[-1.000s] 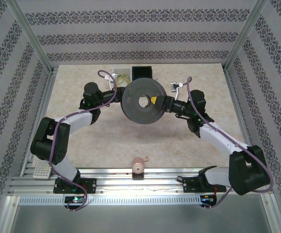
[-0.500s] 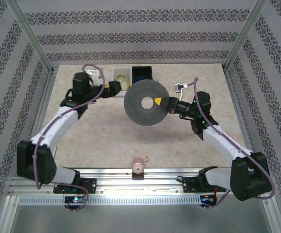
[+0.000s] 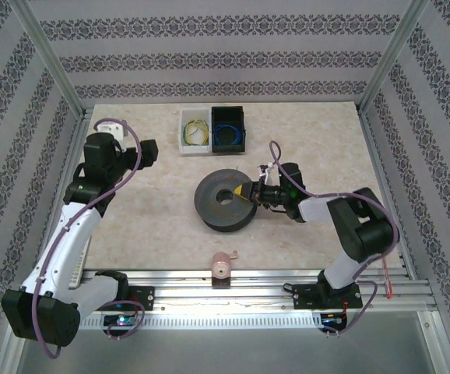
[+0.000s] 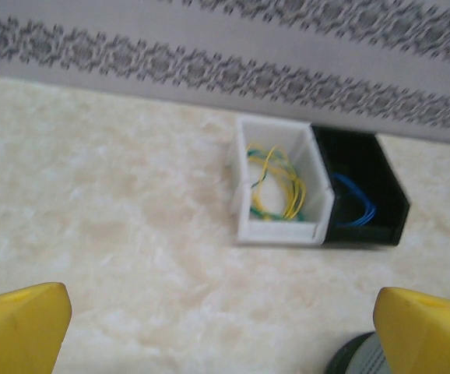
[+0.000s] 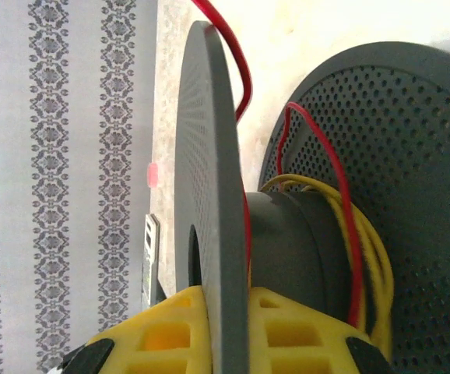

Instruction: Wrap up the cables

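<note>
The cables are a thin red wire (image 5: 340, 175) looped round the hub of a dark grey spool (image 3: 223, 202), beside turns of yellow wire (image 5: 373, 249). The spool sits low near the table's middle, its flat face turned upward. My right gripper (image 3: 246, 193) is shut on the spool's near flange (image 5: 209, 156), with one yellow finger on each side of it (image 5: 229, 335). My left gripper (image 3: 149, 149) hangs at the far left, well apart from the spool. In the left wrist view it (image 4: 225, 327) is open wide with nothing between its fingers. The spool's rim (image 4: 357, 360) shows at the lower right.
At the back stand a white bin (image 3: 184, 140) with yellow-green wire and a black bin (image 3: 243, 117) with blue wire. A small pink reel (image 3: 222, 266) sits at the near edge. A white ridged block (image 3: 68, 269) lies near the left arm's base.
My left gripper let go of the spool, opened and drew back to the far left. My right gripper closed on the flange and brought the spool down and nearer.
</note>
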Motion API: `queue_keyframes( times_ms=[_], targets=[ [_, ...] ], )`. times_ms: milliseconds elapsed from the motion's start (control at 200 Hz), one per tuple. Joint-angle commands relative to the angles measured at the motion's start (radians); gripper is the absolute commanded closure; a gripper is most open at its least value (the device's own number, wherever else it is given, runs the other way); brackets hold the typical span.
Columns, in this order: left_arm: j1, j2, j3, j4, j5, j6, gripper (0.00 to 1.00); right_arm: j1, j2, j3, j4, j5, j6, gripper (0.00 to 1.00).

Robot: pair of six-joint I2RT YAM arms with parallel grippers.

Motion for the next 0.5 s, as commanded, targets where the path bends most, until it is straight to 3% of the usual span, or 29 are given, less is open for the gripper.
queue_keyframes(
  times_ms=[0, 75, 240, 350, 495],
  targets=[
    [0.011, -0.033, -0.033, -0.036, -0.036, 0.012, 0.0, 0.003, 0.048, 0.009, 0.128, 0.049, -0.02, 0.94],
    [0.013, -0.04, -0.04, -0.04, -0.041, 0.014, 0.0, -0.001, 0.05, 0.014, 0.084, 0.074, -0.07, 0.8],
    [0.016, -0.047, -0.062, -0.011, -0.04, 0.016, 0.0, -0.048, 0.039, 0.056, -0.026, 0.073, -0.142, 0.34],
    [0.02, -0.044, -0.068, 0.007, -0.043, 0.018, 0.0, -0.103, -0.006, 0.081, -0.135, 0.053, -0.198, 0.22],
    [0.031, -0.057, -0.088, 0.037, -0.09, 0.026, 0.0, -0.243, -0.191, 0.097, -0.444, 0.088, -0.35, 0.02]
  ],
)
